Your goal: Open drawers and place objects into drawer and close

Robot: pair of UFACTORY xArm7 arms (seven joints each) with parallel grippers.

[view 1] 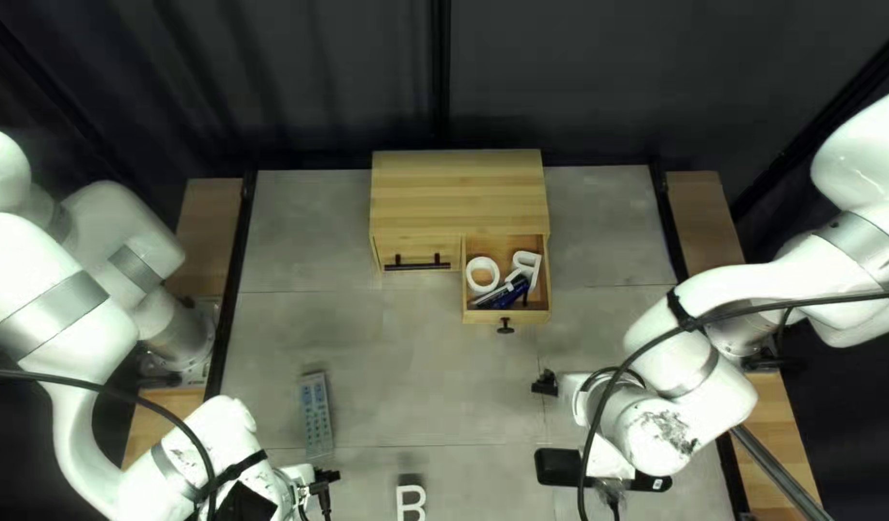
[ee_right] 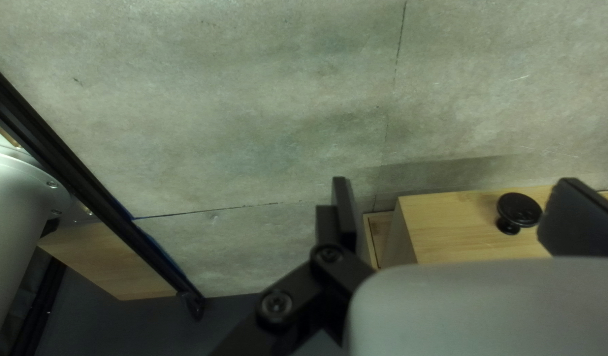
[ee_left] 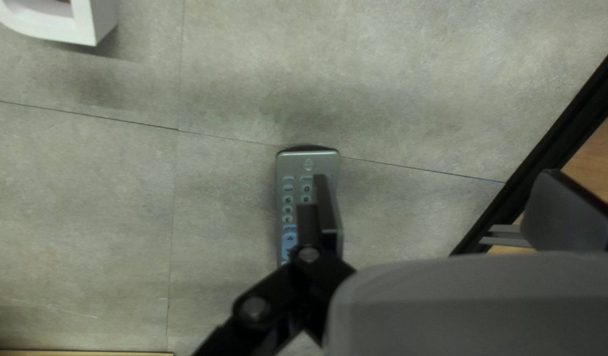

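My left gripper [view 1: 325, 479] is low beside the grey remote [view 1: 316, 415] and a white letter B [view 1: 410, 500]. In the left wrist view my left gripper [ee_left: 442, 207] is open, one finger overlapping the remote [ee_left: 308, 161]. My right gripper [view 1: 545, 384] is nearer the table's front than the pulled-out drawer [view 1: 526, 316]. In the right wrist view my right gripper [ee_right: 459, 211] stands open, the drawer's black knob [ee_right: 519, 209] ahead, apparently untouched. Inside the drawer lie a white ring-shaped piece [view 1: 471, 274], a white letter R [view 1: 529, 260] and blue pens [view 1: 513, 292].
The wooden cabinet [view 1: 459, 193] stands at the table's far edge; its left drawer [view 1: 420, 249] is closed, with a black bar handle. A black camera is mounted on my right wrist. Black rails [view 1: 234, 280] run along the table's sides.
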